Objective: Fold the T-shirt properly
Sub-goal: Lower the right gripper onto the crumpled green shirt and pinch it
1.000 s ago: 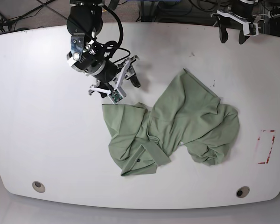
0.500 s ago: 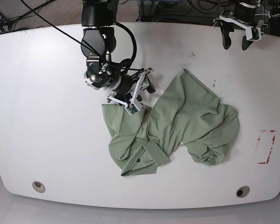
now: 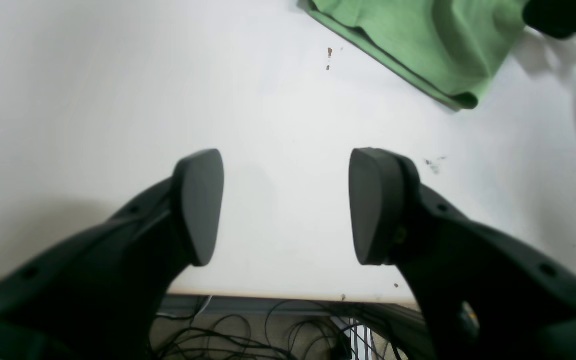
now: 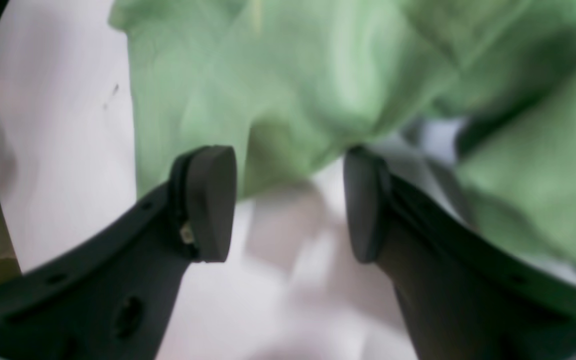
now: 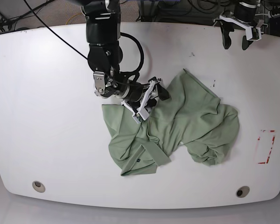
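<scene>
Right now we see the T-shirt (image 5: pixel 177 126) lying crumpled on the white tabletop (image 5: pixel 46 121), a little to the right of centre in the base view. It is bunched into several overlapping folds: one flap spreads toward the near left with a hemmed band (image 5: pixel 154 153) lying across it, and a tiny dark tag (image 5: pixel 138 159) shows near that band. Another part of the fabric rises to a point toward the far side, and the rest slumps in a rounded heap to the right.

Our right end effector (image 5: pixel 154 99) sits low at the shirt's upper left edge, its arm reaching in from the far side of the tabletop. In the right wrist view its two dark fingers (image 4: pixel 208 200) stand apart, with blurred green fabric just beyond them and bare tabletop showing between the tips; we cannot tell whether either finger touches the cloth, and nothing is pinched.

Our left end effector (image 5: pixel 237 39) hangs at the far right edge of the tabletop, well apart from the shirt. Its wrist view shows the fingers (image 3: pixel 200 205) spread wide over bare white surface, holding nothing, with a corner of the green shirt (image 3: pixel 418 45) at the top of that view and a few small dark specks (image 3: pixel 329 52) on the tabletop.

A red rectangular outline (image 5: pixel 267 146) marks the tabletop near the right edge.
</scene>
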Tool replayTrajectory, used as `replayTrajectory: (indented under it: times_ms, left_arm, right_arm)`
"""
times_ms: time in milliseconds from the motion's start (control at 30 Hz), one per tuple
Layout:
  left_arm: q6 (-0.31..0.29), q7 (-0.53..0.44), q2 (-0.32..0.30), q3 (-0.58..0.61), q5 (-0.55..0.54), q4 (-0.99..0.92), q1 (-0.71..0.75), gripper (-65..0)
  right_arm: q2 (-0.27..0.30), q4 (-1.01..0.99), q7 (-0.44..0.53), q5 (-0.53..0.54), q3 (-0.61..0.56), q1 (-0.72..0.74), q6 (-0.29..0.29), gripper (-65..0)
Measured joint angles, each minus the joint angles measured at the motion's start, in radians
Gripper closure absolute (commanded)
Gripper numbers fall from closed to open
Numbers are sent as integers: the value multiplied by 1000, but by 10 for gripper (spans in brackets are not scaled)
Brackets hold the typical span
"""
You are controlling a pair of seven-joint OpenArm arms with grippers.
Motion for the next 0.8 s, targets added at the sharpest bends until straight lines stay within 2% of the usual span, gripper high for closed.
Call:
replayTrajectory:
  times_ms: [167,367,500,600,700,800]
  left_arm:
    - [0,0,0,0,0,0,0,-374]
    - [0,0,0,0,0,0,0,-374]
    - [0,0,1,0,0,0,-20,-374]
    - [-1,4,1,0,3,0,-64,-374]
    - [-8,1,2,-26,3,0,-93,-374]
    - [6,27,2,-53,3,0,-117,-374]
  right_arm:
    - [1,-56,56,1,0,31,-4,-336]
    - [0,-105,128,2,0,59,-106,-336]
    - [1,-109,165,2,0,58,-136,-331]
    - [0,-109,169,2,0,58,-150,-224]
    - [1,-98,166,1,0,52,-156,-5]
    - [1,-63,160,1,0,42,-157,0]
